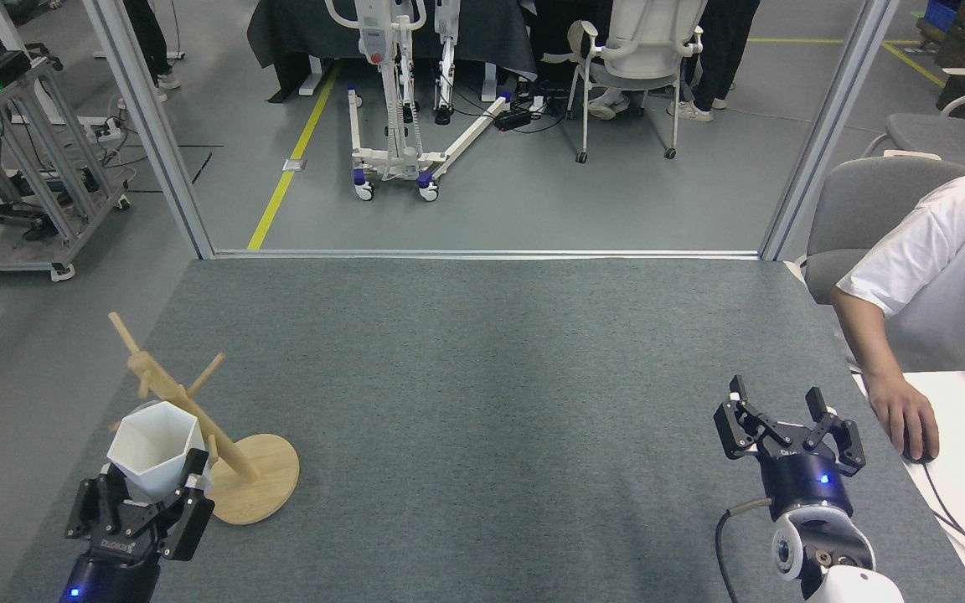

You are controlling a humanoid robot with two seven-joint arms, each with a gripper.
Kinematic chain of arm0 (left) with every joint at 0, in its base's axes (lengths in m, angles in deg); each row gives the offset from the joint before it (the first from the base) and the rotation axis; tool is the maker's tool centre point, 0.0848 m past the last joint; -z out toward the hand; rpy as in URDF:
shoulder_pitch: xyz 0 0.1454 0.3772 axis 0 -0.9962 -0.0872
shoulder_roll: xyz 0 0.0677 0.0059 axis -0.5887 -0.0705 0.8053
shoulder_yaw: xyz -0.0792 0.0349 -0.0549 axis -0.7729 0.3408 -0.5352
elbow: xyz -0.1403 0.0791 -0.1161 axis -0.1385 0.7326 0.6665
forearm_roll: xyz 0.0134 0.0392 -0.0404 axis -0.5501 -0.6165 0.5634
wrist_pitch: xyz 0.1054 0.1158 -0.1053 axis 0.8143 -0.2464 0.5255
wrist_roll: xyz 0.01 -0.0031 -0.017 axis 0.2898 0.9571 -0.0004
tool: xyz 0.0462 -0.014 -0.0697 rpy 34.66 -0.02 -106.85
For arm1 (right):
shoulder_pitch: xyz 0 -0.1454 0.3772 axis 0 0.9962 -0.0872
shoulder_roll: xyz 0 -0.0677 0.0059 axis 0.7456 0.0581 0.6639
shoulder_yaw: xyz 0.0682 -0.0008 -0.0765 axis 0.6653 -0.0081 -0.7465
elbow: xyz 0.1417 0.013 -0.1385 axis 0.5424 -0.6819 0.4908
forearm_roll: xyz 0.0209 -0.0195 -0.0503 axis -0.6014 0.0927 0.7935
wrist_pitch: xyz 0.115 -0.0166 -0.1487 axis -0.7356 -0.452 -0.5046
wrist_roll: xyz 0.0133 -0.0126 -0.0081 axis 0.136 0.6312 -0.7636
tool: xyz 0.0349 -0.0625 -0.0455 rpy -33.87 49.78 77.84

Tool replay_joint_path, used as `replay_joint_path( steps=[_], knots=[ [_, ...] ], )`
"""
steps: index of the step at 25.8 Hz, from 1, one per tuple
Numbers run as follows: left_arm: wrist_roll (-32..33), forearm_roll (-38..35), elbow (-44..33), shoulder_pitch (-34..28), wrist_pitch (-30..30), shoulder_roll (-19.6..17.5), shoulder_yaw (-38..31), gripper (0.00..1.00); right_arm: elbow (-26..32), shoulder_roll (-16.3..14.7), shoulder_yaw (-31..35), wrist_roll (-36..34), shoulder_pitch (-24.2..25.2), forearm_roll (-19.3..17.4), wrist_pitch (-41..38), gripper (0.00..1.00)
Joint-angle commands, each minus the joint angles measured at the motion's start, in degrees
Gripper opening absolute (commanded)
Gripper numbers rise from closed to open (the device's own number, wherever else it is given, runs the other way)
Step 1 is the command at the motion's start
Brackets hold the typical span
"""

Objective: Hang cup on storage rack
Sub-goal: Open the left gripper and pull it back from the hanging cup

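Cup (pixel 153 446) between left tool's open fingers, touching tilted storage rack (pixel 198 419), near table edge (pixel 64 469)

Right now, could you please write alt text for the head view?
The left hand has a white cup between its open fingers, against a tilted wooden rack on a grey table. The right hand is open and empty; a person's hand rests beside it.

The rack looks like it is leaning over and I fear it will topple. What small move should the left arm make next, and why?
Probably ease the cup back toward the storage rack's base, letting the post stand up. The left gripper has the cup between its open fingers, against the post, which leans far left while its disc stays put. The right gripper is open and idle.
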Motion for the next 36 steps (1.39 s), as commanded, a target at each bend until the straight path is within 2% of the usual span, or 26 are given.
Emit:
replay_joint_path(
  steps=[1,8,18,22,32,36],
  knots=[
    [2.55,-0.28,0.09,2.36,1.72,-0.15,0.16,0.99,-0.09,-0.01,0.01,-0.28,0.00,-0.05,0.00,0.99],
    [6.85,-0.28,-0.44,4.12,2.34,-0.23,0.16,0.99,-0.17,-0.01,0.01,-0.28,0.00,-0.05,0.00,0.99],
    [6.77,0.25,1.41,1.13,2.42,-0.32,-0.55,0.99,-0.17,0.08,0.09,-0.28,0.09,-0.05,0.00,0.99],
    [6.68,0.34,1.32,0.16,2.34,-0.23,-3.10,0.99,-0.17,0.16,0.01,-0.28,0.09,-0.05,0.00,0.99],
    [6.77,0.42,1.32,0.78,2.42,-0.67,-3.36,0.99,-0.26,0.16,0.01,-0.28,0.09,0.03,0.00,0.99],
    [6.77,0.34,1.23,0.69,2.42,-0.67,-5.56,0.99,-0.26,0.16,0.01,-0.28,0.00,0.03,0.00,0.99]
  ],
)
